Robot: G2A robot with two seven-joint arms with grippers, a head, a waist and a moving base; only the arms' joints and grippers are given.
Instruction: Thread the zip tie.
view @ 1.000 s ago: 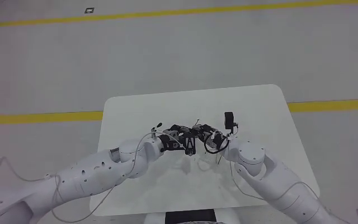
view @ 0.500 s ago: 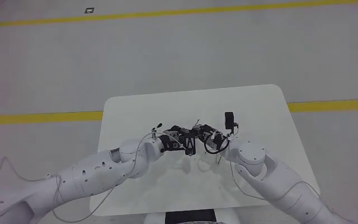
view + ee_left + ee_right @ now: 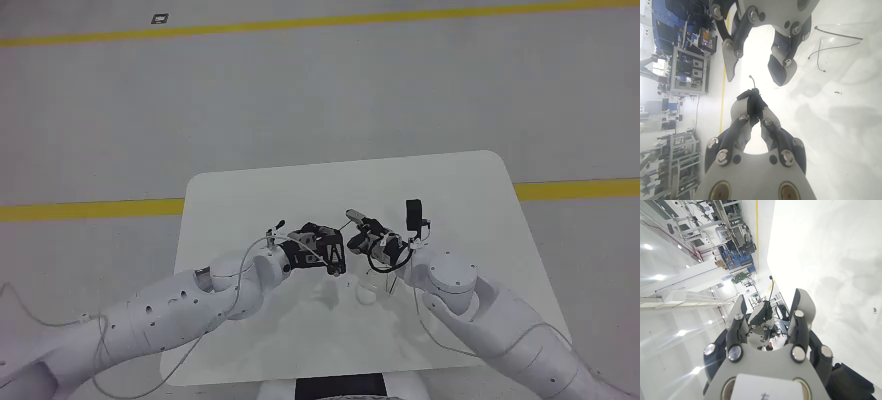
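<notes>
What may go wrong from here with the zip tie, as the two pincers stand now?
1. Only a short, thin end of the zip tie sticks out of the shut left pincer; it might bend or slip when touched.
2. The right pincer is wide open facing that end, so it might close beside the thin tie and miss it.

A white table (image 3: 460, 190) stands on grey floor (image 3: 300, 100) crossed by yellow lines (image 3: 90, 210).
</notes>
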